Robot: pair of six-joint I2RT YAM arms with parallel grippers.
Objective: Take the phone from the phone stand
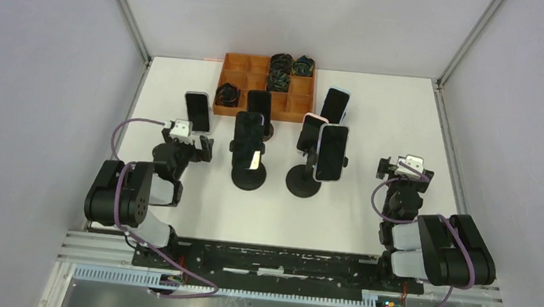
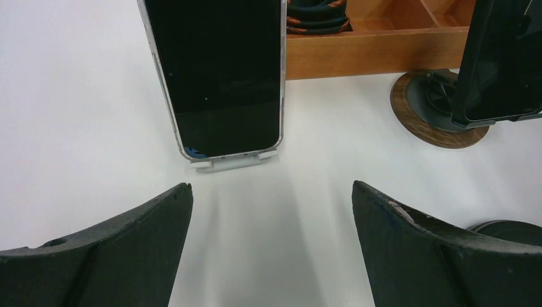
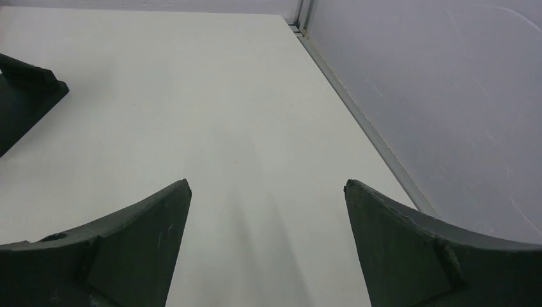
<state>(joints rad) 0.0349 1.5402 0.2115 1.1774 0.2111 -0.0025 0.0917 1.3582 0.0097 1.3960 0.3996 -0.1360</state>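
Several phones stand on stands on the white table (image 1: 369,208). Nearest my left gripper (image 1: 198,146) is a white-edged phone (image 1: 198,111) with a dark screen on a small white stand. In the left wrist view this phone (image 2: 220,70) leans upright in its white stand (image 2: 230,161), just ahead of the left gripper (image 2: 271,192), which is open, empty and not touching it. My right gripper (image 1: 395,168) is open and empty at the right side. In the right wrist view the right gripper (image 3: 267,185) is over bare table.
Two phones (image 1: 248,140) (image 1: 331,152) sit on black round-based stands mid-table, with others behind them. An orange wooden tray (image 1: 251,65) holding black coiled items stands at the back. A phone on a wood-rimmed base (image 2: 434,112) is right of the left gripper. A black stand foot (image 3: 25,96) lies left of the right gripper.
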